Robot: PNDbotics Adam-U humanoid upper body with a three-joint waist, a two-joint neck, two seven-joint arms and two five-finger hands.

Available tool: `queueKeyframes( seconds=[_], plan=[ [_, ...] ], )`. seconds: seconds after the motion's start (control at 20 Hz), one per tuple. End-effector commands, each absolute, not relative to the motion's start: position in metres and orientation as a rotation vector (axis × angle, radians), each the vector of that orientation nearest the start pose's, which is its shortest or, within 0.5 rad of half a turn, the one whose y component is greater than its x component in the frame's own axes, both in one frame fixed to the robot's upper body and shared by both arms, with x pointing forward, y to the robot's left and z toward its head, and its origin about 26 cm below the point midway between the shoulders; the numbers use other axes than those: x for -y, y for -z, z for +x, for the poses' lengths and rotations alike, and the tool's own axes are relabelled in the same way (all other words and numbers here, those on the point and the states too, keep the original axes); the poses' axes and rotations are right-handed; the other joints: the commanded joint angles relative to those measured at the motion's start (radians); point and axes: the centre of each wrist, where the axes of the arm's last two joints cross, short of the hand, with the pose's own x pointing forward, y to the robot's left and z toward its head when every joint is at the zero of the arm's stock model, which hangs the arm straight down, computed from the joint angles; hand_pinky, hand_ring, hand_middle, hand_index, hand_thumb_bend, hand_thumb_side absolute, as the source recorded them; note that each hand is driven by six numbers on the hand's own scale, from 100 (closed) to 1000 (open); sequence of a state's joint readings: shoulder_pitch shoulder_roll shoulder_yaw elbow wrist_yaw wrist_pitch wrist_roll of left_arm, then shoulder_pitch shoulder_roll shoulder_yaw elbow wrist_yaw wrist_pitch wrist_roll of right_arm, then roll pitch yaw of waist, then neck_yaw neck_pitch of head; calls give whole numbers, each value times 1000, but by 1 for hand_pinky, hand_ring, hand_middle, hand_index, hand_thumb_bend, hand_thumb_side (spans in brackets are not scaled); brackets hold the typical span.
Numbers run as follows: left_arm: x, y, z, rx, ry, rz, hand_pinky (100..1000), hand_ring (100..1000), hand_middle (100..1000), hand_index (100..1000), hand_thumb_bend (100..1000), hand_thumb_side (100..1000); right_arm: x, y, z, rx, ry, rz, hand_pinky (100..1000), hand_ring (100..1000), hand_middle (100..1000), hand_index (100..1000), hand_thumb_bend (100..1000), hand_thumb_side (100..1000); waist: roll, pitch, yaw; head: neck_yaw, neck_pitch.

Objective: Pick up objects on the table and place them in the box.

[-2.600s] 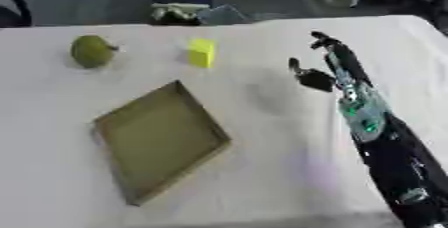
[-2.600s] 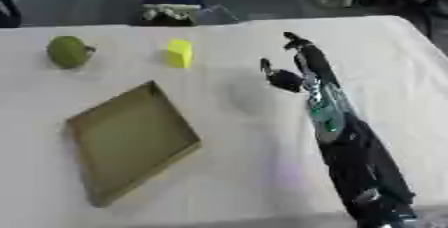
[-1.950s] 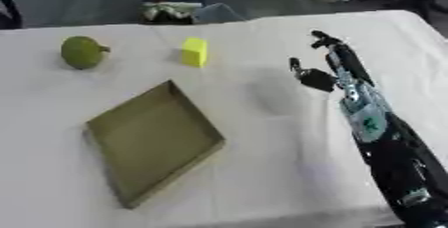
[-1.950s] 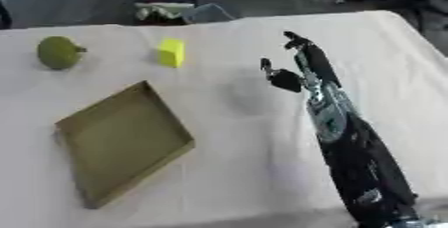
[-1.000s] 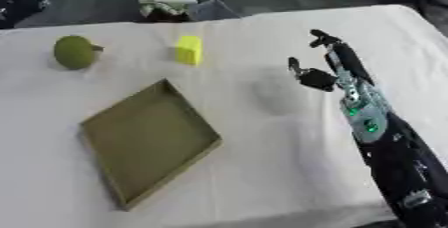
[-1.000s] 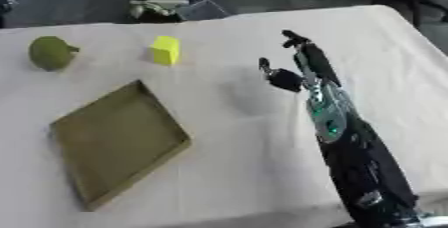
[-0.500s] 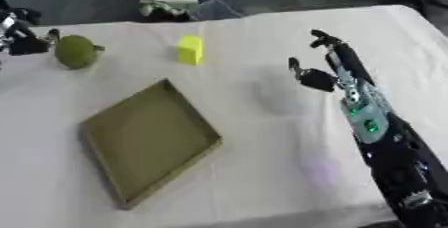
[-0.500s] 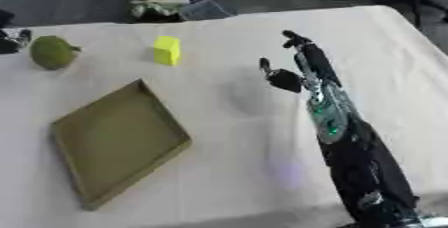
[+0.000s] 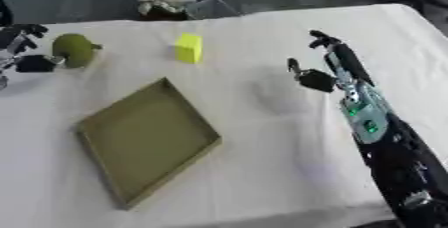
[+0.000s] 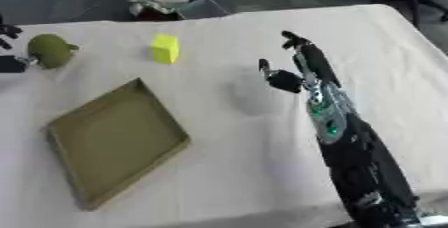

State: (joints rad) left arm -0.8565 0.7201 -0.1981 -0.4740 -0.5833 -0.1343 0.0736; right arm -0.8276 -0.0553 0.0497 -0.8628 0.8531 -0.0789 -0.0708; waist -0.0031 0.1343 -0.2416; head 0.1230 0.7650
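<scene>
Green pear (image 9: 74, 49) lies just beside the left hand's (image 9: 19, 52) spread fingers (image 9: 35, 30), ungrasped.

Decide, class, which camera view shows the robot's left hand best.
The left eye view: the left hand shows at the left edge, fingers spread open beside the green pear-like fruit. The right eye view shows only a dark sliver of it at the edge.
</scene>
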Motion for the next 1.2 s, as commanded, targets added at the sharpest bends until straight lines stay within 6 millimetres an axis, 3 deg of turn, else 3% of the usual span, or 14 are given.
queueKeyframes(
  seconds=[0.05,0.35,0.75,0.85,1.05,1.2],
  plan=[
    [-470,-138,433,1202,879,1200,756,736,782,903,443,434,150,-98,464,1750,-964,-672,777,948,762,965,270,466,0,-13,-4,6,0],
    [-460,-134,437,1186,896,1318,768,759,805,915,466,390,150,-98,464,1750,-964,-668,777,948,762,965,270,466,-1,-11,-7,7,0],
    [-452,-117,438,1132,978,1382,740,725,768,881,321,116,149,-97,464,1750,-963,-664,777,949,762,965,269,467,-3,-10,-11,4,0],
    [-451,-115,438,1112,1004,1387,734,715,759,874,297,100,149,-97,464,1750,-962,-664,777,949,762,965,270,467,-3,-10,-11,3,0],
    [-449,-115,439,1087,1057,1392,699,642,685,808,198,100,150,-96,464,1748,-960,-663,777,949,762,965,269,467,-3,-11,-11,2,2],
    [-449,-119,440,1093,1078,1417,644,543,553,709,105,100,150,-96,464,1749,-958,-663,777,950,761,965,268,468,-4,-12,-11,0,1]
  ],
)
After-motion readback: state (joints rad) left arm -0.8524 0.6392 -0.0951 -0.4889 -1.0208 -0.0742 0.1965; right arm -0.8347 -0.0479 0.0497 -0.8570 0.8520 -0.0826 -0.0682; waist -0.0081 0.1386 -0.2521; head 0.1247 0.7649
